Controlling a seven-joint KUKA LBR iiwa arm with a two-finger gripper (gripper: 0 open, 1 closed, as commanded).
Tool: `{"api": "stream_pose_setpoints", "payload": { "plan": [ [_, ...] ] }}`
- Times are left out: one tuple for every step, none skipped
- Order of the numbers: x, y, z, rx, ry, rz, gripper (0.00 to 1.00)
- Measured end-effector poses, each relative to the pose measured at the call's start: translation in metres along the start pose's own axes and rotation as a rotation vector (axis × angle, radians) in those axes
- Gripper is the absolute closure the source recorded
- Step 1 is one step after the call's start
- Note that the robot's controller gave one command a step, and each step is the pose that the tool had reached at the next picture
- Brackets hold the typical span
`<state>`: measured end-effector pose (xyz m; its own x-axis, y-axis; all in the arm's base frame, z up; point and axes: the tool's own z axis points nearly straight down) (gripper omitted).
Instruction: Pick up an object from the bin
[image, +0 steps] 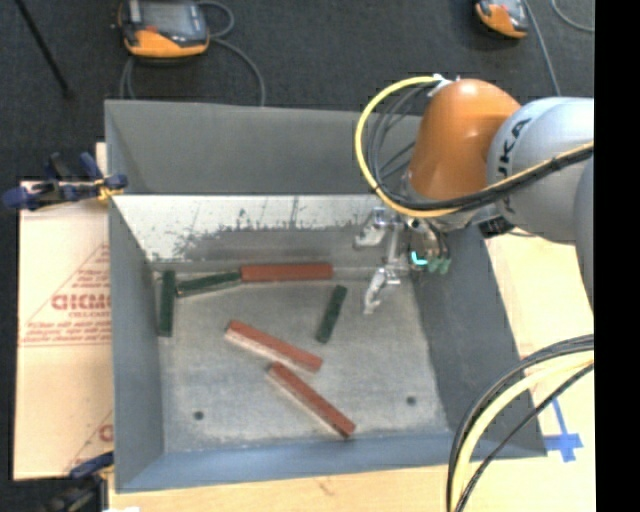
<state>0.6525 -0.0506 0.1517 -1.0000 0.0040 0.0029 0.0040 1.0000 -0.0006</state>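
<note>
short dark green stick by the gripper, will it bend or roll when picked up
The green stick looks straight and flat-sided, so probably stiff and unlikely to roll. It is thin and short, so likely light. Lying flat on the bin floor, clear of the other sticks, a push would probably slide or spin it.

Dark floor (320, 50); two orange-black devices (165, 30) on it.

In the bin (140, 330), a left bar (165, 303) meets a second bar (208, 283); a third bar (285, 271) lies right of it, at the back. A fourth bar (331, 313) lies just left of the pincer (378, 287). A fifth bar (272, 345) and a sixth bar (310, 400) lie in front, roughly side by side.
</note>
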Motion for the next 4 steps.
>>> {"api": "stream_pose_setpoints", "payload": {
  "plan": [
    [-0.002, 0.0, -0.005, 0.001, -0.008, -0.001, 0.0],
    [0.001, 0.013, 0.038, 0.003, -0.013, -0.309, 0.0],
    [0.009, 0.02, 0.07, 0.003, -0.01, -0.482, 0.0],
    [0.008, 0.019, 0.057, 0.003, -0.01, -0.519, 0.0]
  ]
}}
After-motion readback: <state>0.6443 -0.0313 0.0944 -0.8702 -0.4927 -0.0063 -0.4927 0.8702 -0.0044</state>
